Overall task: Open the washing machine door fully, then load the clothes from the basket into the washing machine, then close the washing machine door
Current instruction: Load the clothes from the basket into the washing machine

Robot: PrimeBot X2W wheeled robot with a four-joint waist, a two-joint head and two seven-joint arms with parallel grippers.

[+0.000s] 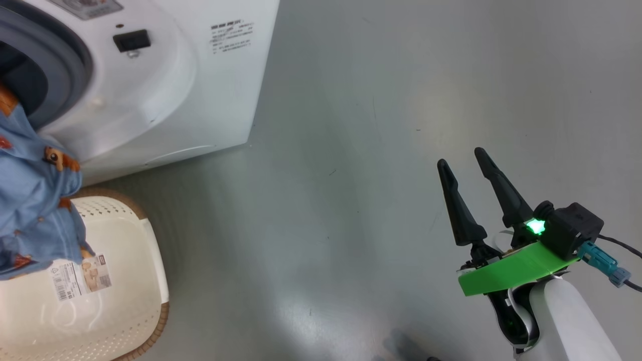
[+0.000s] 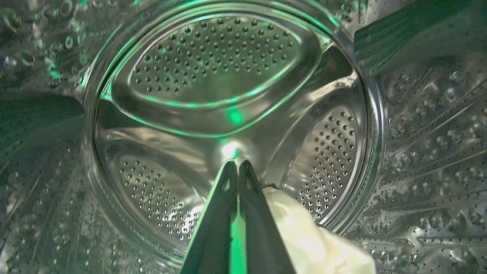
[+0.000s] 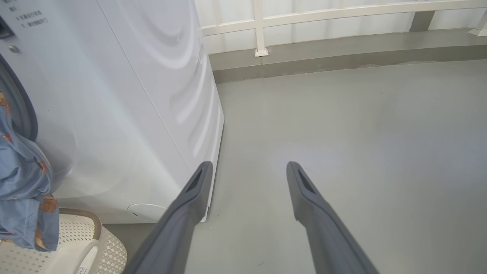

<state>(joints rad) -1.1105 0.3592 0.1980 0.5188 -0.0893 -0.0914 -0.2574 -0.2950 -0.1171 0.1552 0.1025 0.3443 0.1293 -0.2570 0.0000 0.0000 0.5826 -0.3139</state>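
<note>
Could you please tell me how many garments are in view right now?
1: the light blue cartoon-printed fabric garment hangs from the opening of the white washing machine over the cream perforated plastic basket. More could lie hidden beneath it in the basket.

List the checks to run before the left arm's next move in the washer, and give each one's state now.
1. Left gripper inside the steel perforated drum: ok.
2. Its jaws shut on the light blue cartoon-print garment, cream reverse showing: ok.
3. Garment fully inside the white front-loading washing machine: not ok; most of it hangs from the opening over the cream perforated plastic basket.
4. Basket otherwise empty: cannot tell; the garment hides part of it.
5. Right gripper clear, jaws open above the grey floor: ok.
</note>
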